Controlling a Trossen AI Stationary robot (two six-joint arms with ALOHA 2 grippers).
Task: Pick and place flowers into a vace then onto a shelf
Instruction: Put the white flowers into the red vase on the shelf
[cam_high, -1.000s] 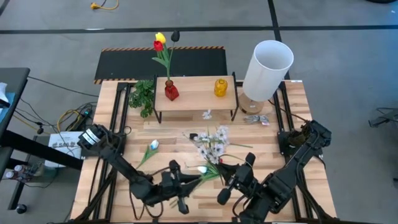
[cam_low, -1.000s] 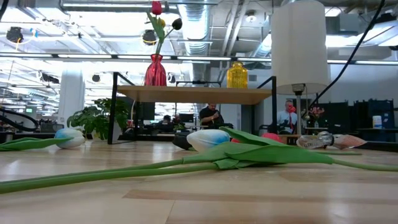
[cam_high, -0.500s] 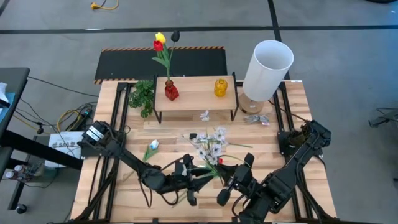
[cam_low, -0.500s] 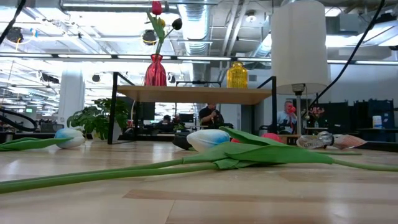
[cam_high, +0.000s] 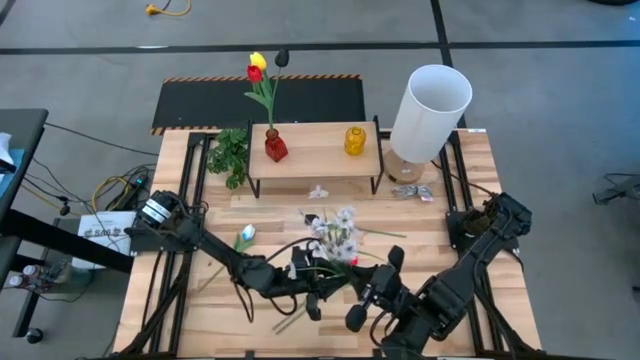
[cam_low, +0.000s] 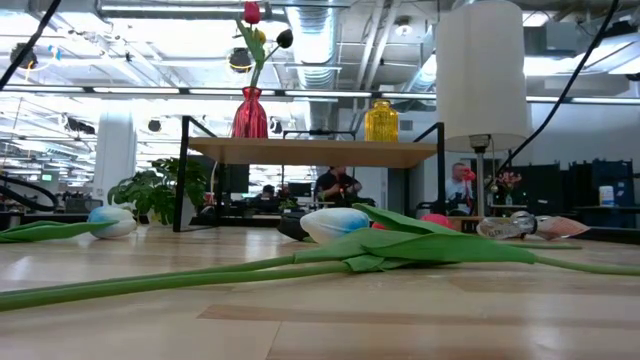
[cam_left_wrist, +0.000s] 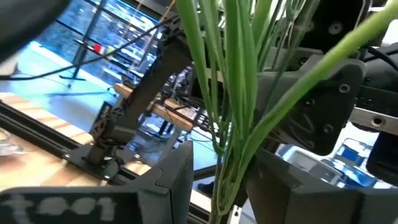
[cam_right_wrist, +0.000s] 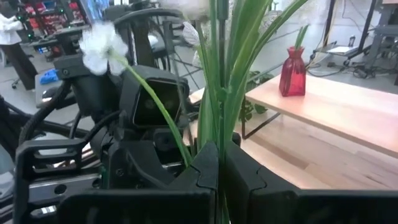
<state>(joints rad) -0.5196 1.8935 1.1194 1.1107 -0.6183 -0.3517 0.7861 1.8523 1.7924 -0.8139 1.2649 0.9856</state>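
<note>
My right gripper (cam_high: 375, 290) is shut on a bunch of green stems topped with small white blossoms (cam_high: 335, 228), held over the middle of the table. My left gripper (cam_high: 308, 285) reaches in from the left and is open, its fingers standing on either side of those stems (cam_left_wrist: 231, 124). A white tulip (cam_high: 245, 235) lies on the tabletop to the left, and another (cam_low: 335, 222) lies flat in the low view. The shelf (cam_high: 310, 162) at the back carries a red vase (cam_high: 275, 148) with tulips (cam_high: 257, 68) in it and an empty yellow vase (cam_high: 355, 140). My right gripper pinches the flowers' stems near their lower ends (cam_right_wrist: 217, 146) between its two shut fingers. The stems run on from the fingers toward the shelf, clear of the table. My left gripper has the stems between its fingers, but I cannot tell whether a finger (cam_left_wrist: 280, 186) touches them.
A tall white lamp (cam_high: 430, 100) stands at the back right beside the shelf. A bushy green potted plant stands at the shelf's left end. A loose stem (cam_high: 290, 322) lies near the front edge. People sit in the room beyond the table (cam_low: 340, 185).
My left gripper has swung toward the table's right, from near the front edge up to the bunch in my right gripper, rolling as it went. The white blossoms have shifted a little toward the left. The tulips on the table have stayed put.
</note>
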